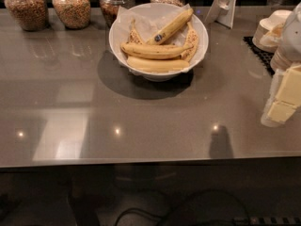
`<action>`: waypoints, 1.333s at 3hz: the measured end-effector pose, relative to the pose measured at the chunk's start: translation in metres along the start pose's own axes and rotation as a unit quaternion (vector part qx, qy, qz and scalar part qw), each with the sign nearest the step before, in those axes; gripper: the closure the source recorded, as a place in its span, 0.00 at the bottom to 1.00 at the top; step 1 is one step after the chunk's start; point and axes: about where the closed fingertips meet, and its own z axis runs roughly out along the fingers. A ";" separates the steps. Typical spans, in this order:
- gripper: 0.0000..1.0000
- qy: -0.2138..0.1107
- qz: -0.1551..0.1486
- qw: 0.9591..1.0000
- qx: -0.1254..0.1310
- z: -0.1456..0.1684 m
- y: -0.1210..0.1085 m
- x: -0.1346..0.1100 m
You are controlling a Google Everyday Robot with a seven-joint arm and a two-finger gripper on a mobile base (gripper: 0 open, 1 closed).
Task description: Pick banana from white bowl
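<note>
The white bowl [118, 45], lined with white paper, stands at the back middle of the grey counter. The banana [155, 51], long, golden-yellow and dark-tipped, lies across the bowl's middle on top of the others. A banana with a blue sticker [171, 27] leans across the back of the bowl. A paler banana [157, 65] lies along the front rim. Shorter brown-spotted bananas [191, 41] sit at the sides. My gripper [284, 100], white with cream-yellow pads, hangs at the right edge of the view. It is well to the right of the bowl, nearer the counter's front, and holds nothing.
Several glass jars of grains [71, 6] line the back left of the counter. A white stand [225, 6] is behind the bowl to the right. A stack of white dishes [273, 29] on a black mat [258, 51] sits at the back right. The counter's front edge [141, 163] runs across the lower view.
</note>
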 end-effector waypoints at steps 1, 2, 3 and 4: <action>0.00 0.000 0.000 1.000 0.000 0.000 0.000 0.000; 0.00 -0.030 -0.013 0.999 0.008 0.006 -0.008 -0.018; 0.00 -0.078 -0.029 0.996 0.025 0.016 -0.031 -0.050; 0.00 -0.130 -0.044 0.989 0.044 0.023 -0.063 -0.090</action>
